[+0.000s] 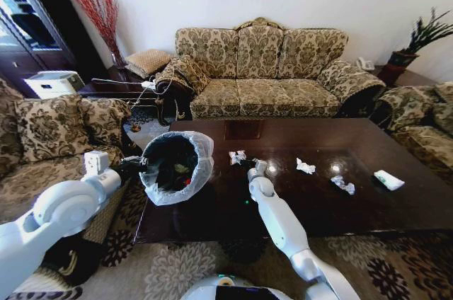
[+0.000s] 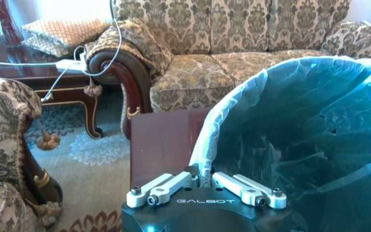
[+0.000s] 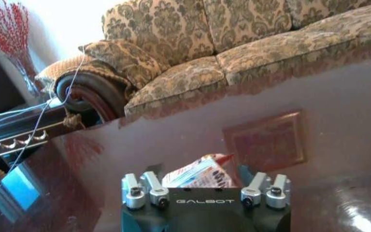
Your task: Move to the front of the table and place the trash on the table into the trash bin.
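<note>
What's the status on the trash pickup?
Left tool shut on bin rim, bin tilted at table edge. Right tool open around a wrapper. Three more scraps on the table. Nothing in the way.

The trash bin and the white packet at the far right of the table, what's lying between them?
In the head view, between the trash bin and the white packet: a wrapper at the right gripper, then two crumpled paper wads on the table.
</note>
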### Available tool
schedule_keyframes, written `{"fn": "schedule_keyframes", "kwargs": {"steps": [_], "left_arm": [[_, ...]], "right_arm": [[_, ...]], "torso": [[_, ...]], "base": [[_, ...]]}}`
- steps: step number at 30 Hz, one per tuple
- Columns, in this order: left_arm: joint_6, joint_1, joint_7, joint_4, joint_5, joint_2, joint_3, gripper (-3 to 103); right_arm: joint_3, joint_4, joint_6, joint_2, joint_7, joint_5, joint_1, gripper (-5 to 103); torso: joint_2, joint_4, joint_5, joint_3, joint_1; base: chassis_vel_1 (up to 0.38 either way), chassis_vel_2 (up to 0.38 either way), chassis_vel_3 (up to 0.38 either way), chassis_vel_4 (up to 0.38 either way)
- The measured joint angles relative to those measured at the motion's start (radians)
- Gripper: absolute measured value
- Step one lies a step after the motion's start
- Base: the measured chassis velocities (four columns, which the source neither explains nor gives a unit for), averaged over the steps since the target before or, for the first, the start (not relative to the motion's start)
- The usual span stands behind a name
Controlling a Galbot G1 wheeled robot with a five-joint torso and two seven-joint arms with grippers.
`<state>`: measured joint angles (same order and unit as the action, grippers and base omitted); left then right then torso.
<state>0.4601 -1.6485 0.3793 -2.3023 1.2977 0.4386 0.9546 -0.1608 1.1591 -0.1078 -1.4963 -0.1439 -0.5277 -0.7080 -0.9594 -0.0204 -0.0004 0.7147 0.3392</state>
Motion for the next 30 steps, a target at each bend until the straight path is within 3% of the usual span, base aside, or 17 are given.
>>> {"fn": "schedule_keyframes", "kwargs": {"steps": [3,5,8,9,16,17,20,21,24,25,27,29,30], "left_arm": [[-0.002,-0.001,-0.002,0.002,-0.003,-0.002,-0.001,0],[-0.002,-0.001,-0.002,0.003,-0.003,-0.004,-0.001,0],[-0.002,-0.001,-0.003,0.005,-0.003,-0.006,-0.001,0],[-0.002,-0.001,-0.003,0.005,-0.003,-0.006,-0.001,0],[0.001,0.000,-0.008,0.004,-0.015,-0.001,-0.010,0],[0.001,0.000,-0.008,0.004,-0.015,-0.001,-0.010,0],[0.002,-0.001,-0.009,0.003,-0.015,-0.005,-0.006,0],[0.002,-0.001,-0.009,0.003,-0.015,-0.005,-0.006,0],[0.004,-0.003,-0.010,0.012,-0.023,-0.013,-0.002,0],[0.004,-0.003,-0.010,0.012,-0.023,-0.013,-0.002,0],[0.003,-0.003,-0.007,0.024,-0.041,-0.020,-0.004,0],[0.003,-0.004,-0.007,0.026,-0.043,-0.022,-0.005,0],[0.003,-0.004,-0.007,0.033,-0.043,-0.027,-0.007,0]], "right_arm": [[0.001,-0.011,-0.017,-0.007,0.000,0.004,0.002,57],[0.001,-0.012,-0.019,-0.008,-0.001,0.004,0.002,57],[0.000,-0.013,-0.023,-0.009,-0.004,0.004,0.000,41],[0.000,-0.013,-0.023,-0.009,-0.004,0.004,0.000,41],[-0.003,0.009,-0.028,0.005,-0.008,-0.001,-0.019,9],[-0.003,0.009,-0.028,0.005,-0.008,-0.001,-0.019,9],[-0.014,0.071,0.062,0.011,0.007,0.046,-0.060,2],[-0.014,0.071,0.062,0.011,0.007,0.046,-0.060,2],[-0.025,0.234,0.205,0.034,0.075,0.131,-0.131,0],[-0.025,0.234,0.205,0.034,0.075,0.131,-0.131,0],[-0.036,0.428,0.255,0.059,0.138,0.127,-0.193,0],[-0.038,0.485,0.261,0.065,0.158,0.122,-0.210,0],[-0.034,0.597,0.266,0.084,0.194,0.104,-0.237,0]], "torso": [[0.000,0.0002,0.0003,0.000,0.000],[0.000,0.0002,0.0003,0.000,0.000],[0.000,0.0003,0.0005,0.000,0.000],[0.000,0.0003,0.0005,0.000,0.000],[0.000,0.0002,0.0004,0.000,0.000],[0.000,0.0002,0.0004,0.000,0.000],[0.000,0.0001,0.0005,0.000,0.000],[0.000,0.0001,0.0005,0.000,0.000],[0.000,0.0003,0.0005,0.000,0.000],[0.000,0.0003,0.0005,0.000,0.000],[0.000,0.0003,0.0003,0.000,0.000],[0.000,0.0001,0.0003,0.000,0.000],[0.000,0.0002,0.0004,0.000,0.000]], "base": [[0.000,0.000,0.000,0.000],[0.000,0.000,0.000,0.000],[0.000,0.000,0.000,0.000],[0.000,0.000,0.000,0.000],[0.000,0.000,0.000,0.000],[0.000,0.000,0.000,0.000],[0.000,0.000,0.000,0.000],[0.000,0.000,0.000,0.000],[0.000,0.000,0.000,0.000],[0.000,0.000,0.000,0.000],[0.000,0.000,0.000,0.000],[0.000,0.000,0.000,0.000],[0.000,0.000,0.000,0.000]]}}
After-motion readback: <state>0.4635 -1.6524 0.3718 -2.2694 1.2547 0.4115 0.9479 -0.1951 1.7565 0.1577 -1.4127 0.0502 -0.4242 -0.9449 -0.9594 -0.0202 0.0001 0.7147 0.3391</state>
